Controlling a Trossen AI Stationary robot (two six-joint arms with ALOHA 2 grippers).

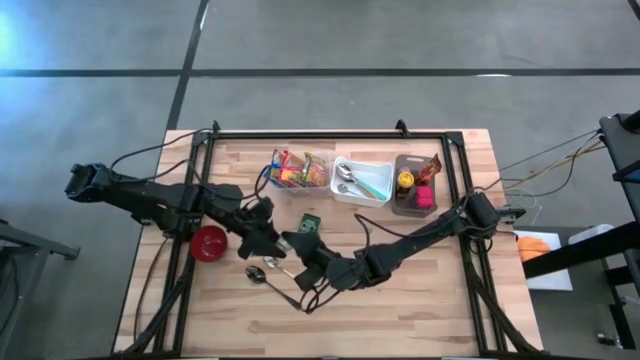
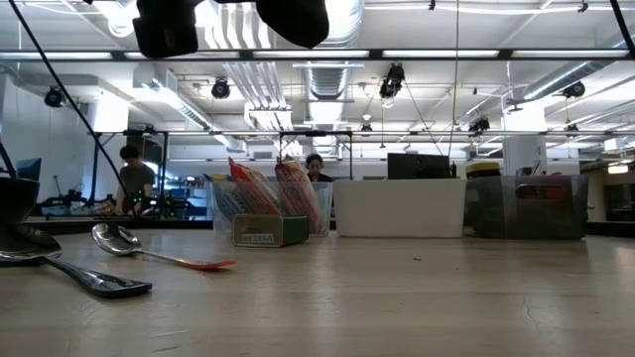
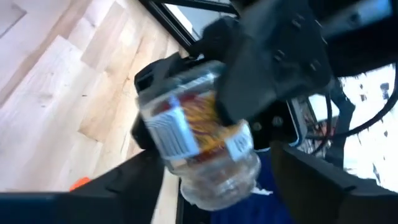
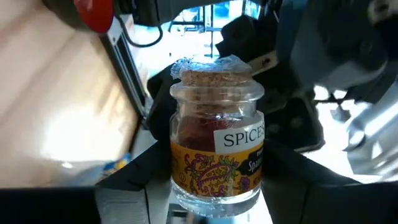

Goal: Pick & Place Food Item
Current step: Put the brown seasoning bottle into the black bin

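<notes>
Spice jar [image 4: 216, 152] passing between our grippers above the table.
Right gripper [image 1: 312, 268] clamps it, cork end toward our spread-fingered left gripper [image 1: 275, 240].

Left wrist view: spice jar [image 3: 202, 146] tilted above the wooden table [image 3: 56, 93], between the left gripper's [image 3: 214, 186] spread fingers [image 3: 124, 180], not touching them. Right gripper [image 3: 267, 68] clamps the jar's base end. Orange bit [image 3: 79, 183] beside the left finger.
</notes>
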